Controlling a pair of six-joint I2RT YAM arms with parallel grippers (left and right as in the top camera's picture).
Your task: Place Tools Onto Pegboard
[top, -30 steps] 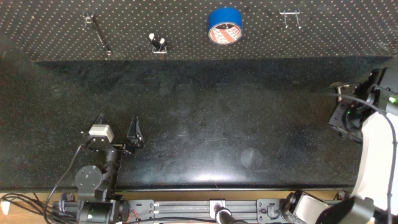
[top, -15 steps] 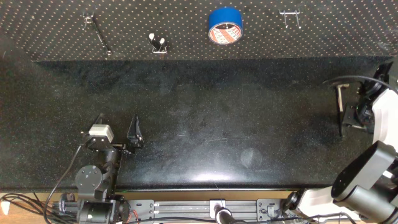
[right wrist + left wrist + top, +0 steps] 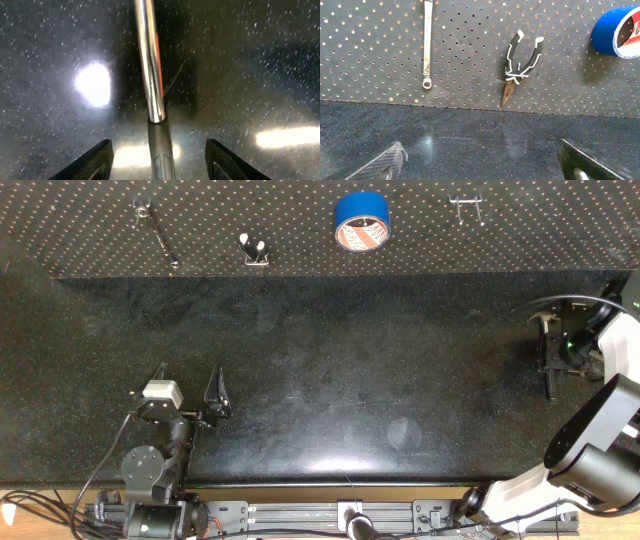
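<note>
no readable text, blue tape roll (image 3: 360, 208) label illegible

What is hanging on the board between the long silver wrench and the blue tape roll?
A pair of pliers with black-and-white handles hangs nose-down between the slim silver wrench and the blue tape roll. The left wrist view shows it best.

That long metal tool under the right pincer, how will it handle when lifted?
Probably stiff: the tool has a polished steel shaft. That shaft looks slippery; the black grip between the open right pincer should hold better. Its round shaft might roll if nudged.
</note>
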